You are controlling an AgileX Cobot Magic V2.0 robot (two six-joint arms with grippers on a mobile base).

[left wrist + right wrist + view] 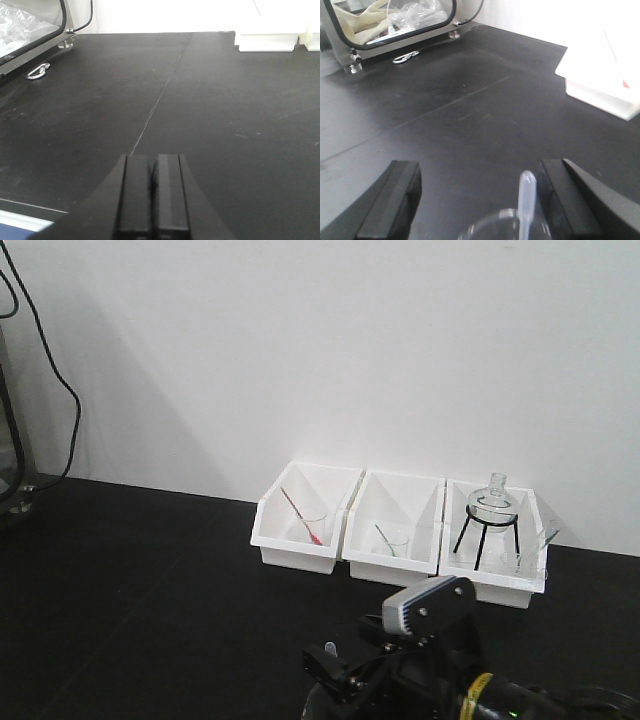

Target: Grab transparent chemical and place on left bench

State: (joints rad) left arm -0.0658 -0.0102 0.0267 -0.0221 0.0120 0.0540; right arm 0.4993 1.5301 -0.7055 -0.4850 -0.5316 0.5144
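The clear pipette (526, 200) stands bulb up in a clear glass beaker (490, 226) between the jaws of my right gripper (479, 172). The jaws are wide open; the right finger is close beside the bulb, and I see no grip on it. In the front view the bulb (331, 649) pokes up at my right gripper (327, 668), low over the black bench (150, 570) in front of the three white bins. My left gripper (153, 162) is shut and empty, low over the bench (225, 100).
Three white bins stand against the white wall: the left one (300, 535) holds a red-tipped pipette (300, 515), the middle one (392, 535) a small beaker, and the right one (495, 575) a flask on a black tripod (492, 505). A windowed box (390, 20) and a metal clip (405, 58) are at the far left.
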